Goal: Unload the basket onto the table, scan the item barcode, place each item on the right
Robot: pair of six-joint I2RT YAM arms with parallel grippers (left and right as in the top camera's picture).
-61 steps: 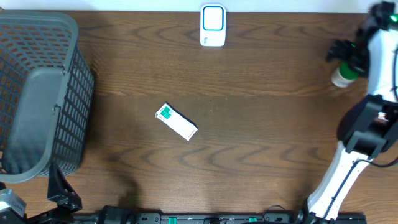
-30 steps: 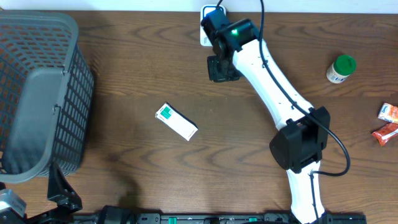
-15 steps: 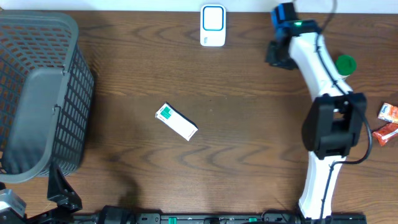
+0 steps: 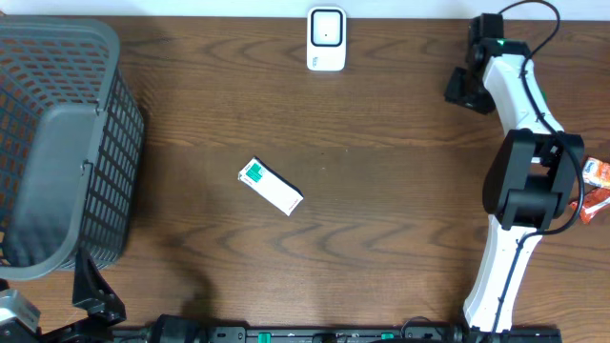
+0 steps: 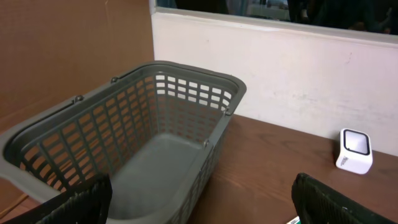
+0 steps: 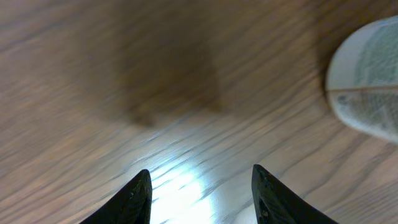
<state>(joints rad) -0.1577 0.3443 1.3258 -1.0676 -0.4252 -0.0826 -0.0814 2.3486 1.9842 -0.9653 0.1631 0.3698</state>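
The box (image 4: 271,186) lies on the worktop (image 4: 381,238), apart from the scanner (image 4: 326,38), likely awaiting pickup. Jaws of right gripper (image 4: 464,88) and left gripper (image 5: 205,202): released, empty.

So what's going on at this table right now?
Nothing is being held. The right claw hangs open over the table at its far right corner, next to a blurred white container. The small box lies mid-table, apart from the scanner at the back edge. The left claw sits open by the basket.

Box (image 4: 271,186) sits on the table (image 4: 400,191); scanner (image 4: 326,39) stands behind it, basket (image 4: 57,143) well off to its left, packets (image 4: 597,172) far to its right.
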